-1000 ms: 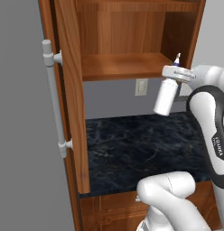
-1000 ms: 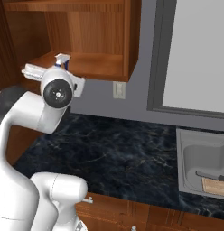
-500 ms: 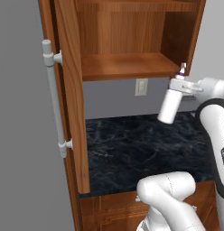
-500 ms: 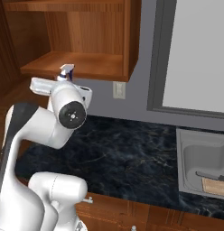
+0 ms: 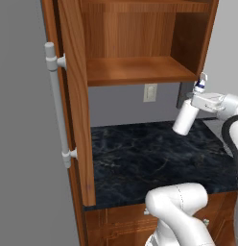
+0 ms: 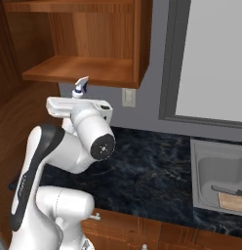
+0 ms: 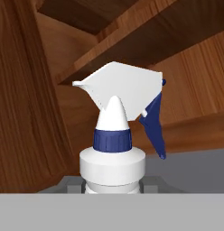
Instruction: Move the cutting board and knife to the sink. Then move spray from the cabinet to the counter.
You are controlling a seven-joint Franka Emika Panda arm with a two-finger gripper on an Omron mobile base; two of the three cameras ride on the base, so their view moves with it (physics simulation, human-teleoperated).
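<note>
My gripper [image 5: 195, 101] is shut on the neck of the spray [image 5: 185, 118], a white bottle hanging tilted above the right side of the black counter [image 5: 140, 158]. The hand view looks close at the spray's white trigger head [image 7: 119, 92] with a blue collar. In the right base view the spray's nozzle [image 6: 80, 87] pokes up behind the hand. The cabinet [image 5: 135, 69] stands open above and to the left, its shelf bare. The cutting board [image 6: 233, 201] and the knife [image 6: 229, 191] lie in the sink [image 6: 197, 168] at the far right.
The open cabinet door [image 5: 75, 101] with its long silver handle [image 5: 56, 103] juts out on the left. A wall outlet [image 5: 149, 92] sits under the cabinet. A window [image 6: 215, 58] rises behind the sink. Wooden base units [image 6: 142, 232] run beneath the counter.
The arm has carried the spray out from the cabinet's front edge, rightward and a little lower, over the counter. The grip has stayed the same.
</note>
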